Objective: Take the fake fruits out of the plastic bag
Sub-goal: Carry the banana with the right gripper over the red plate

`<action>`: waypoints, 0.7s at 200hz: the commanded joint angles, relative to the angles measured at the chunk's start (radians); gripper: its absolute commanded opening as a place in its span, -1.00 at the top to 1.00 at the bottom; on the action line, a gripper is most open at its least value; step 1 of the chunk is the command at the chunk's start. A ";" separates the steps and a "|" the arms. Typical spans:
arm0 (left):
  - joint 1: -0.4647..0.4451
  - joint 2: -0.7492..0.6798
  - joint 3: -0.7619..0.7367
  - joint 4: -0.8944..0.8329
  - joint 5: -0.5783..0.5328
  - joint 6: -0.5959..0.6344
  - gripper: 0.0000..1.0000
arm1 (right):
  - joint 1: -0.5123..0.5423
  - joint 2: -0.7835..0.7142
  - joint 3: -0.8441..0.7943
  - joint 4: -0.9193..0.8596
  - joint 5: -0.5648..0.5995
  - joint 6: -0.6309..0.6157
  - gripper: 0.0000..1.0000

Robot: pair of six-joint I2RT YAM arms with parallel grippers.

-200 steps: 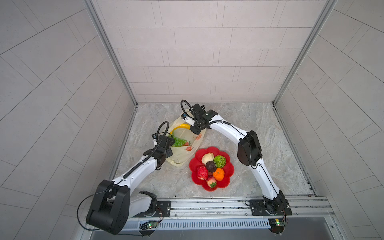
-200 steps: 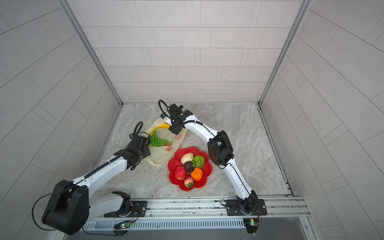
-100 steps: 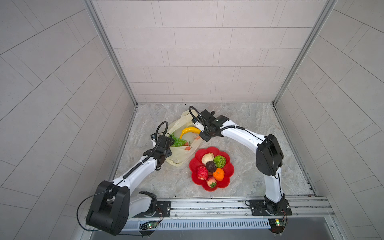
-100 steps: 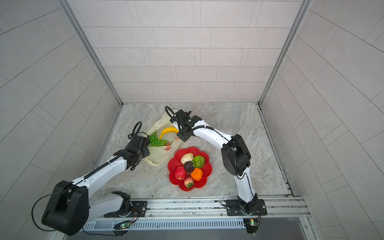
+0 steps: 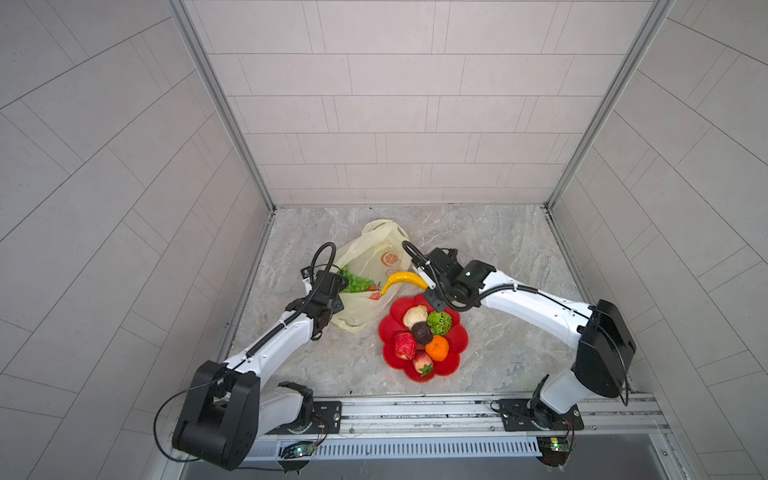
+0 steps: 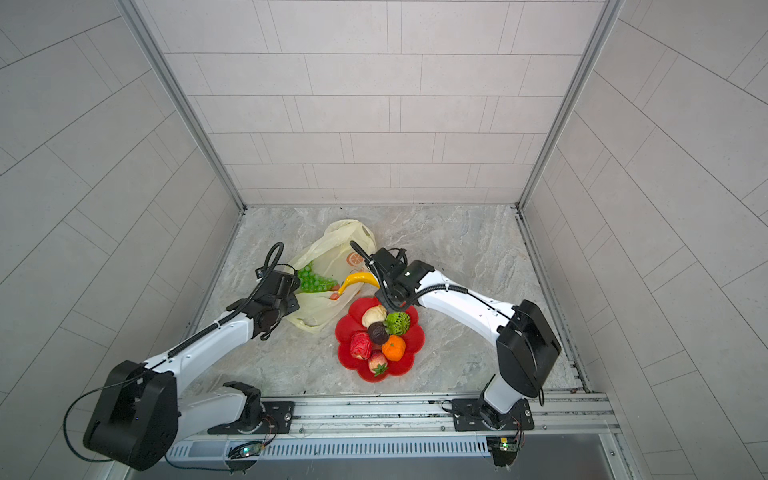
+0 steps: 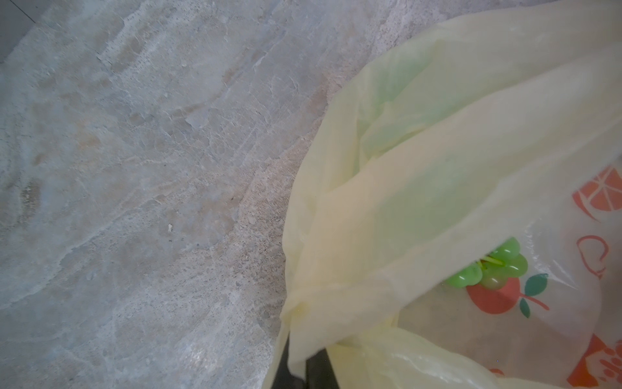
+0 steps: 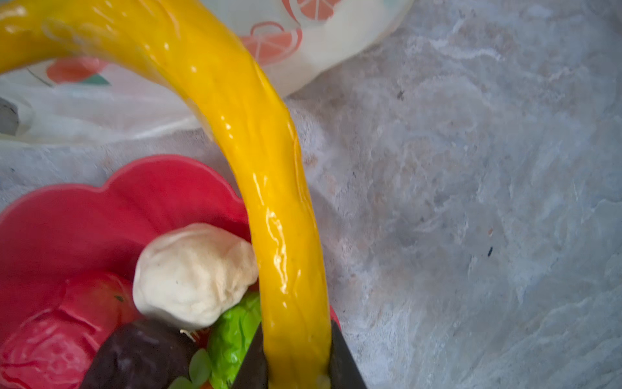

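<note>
So the right gripper (image 5: 428, 286) is clamped on 1 end of the banana (image 5: 404, 279). The right wrist view shows it best: 2 dark fingers (image 8: 346, 370) squeezing the yellow skin from both sides, right at the tip. The banana is out of the bag (image 5: 368, 255) and held up off the table (image 5: 507, 249). Its free end points toward the bag's mouth and its held end is over the far rim of the plate (image 5: 455, 359). In that wrist view it crosses the red scalloped rim, just beside the cream fruit (image 5: 414, 316).

The left gripper (image 7: 301, 367) is pinched tight on the bag's edge. In the left wrist view you can see the pale yellow plastic bunched between its dark fingers. The bag lies on the table with its mouth gaping and its loop handles at the far end, toward the back wall.

The grapes (image 5: 357, 284) are the only fruit I can make out inside the bag. They're tucked right by the left gripper, partly under a fold of plastic.

In both top views the plate sits just to the right of the bag. Can't tell if they actually touch. There are 6 fruits on it:
- the cream fruit and the green netted one (image 5: 440, 323) on the far side
- the dark brown one (image 5: 422, 332) in the middle
- the red one (image 5: 404, 345) and the orange (image 5: 437, 348) nearer
- the strawberry (image 5: 423, 362) closest to the rail

All 6 are bunched up against each other
</note>
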 commanded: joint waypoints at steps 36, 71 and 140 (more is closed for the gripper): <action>0.003 0.011 0.013 -0.016 -0.010 -0.006 1.00 | 0.007 -0.116 -0.095 -0.018 0.053 0.045 0.66; 0.003 0.006 0.011 -0.019 -0.015 -0.006 1.00 | 0.007 -0.090 -0.090 -0.040 0.078 0.092 0.67; 0.004 0.010 0.014 -0.016 0.004 -0.006 1.00 | 0.037 -0.181 -0.227 -0.101 0.165 0.430 0.67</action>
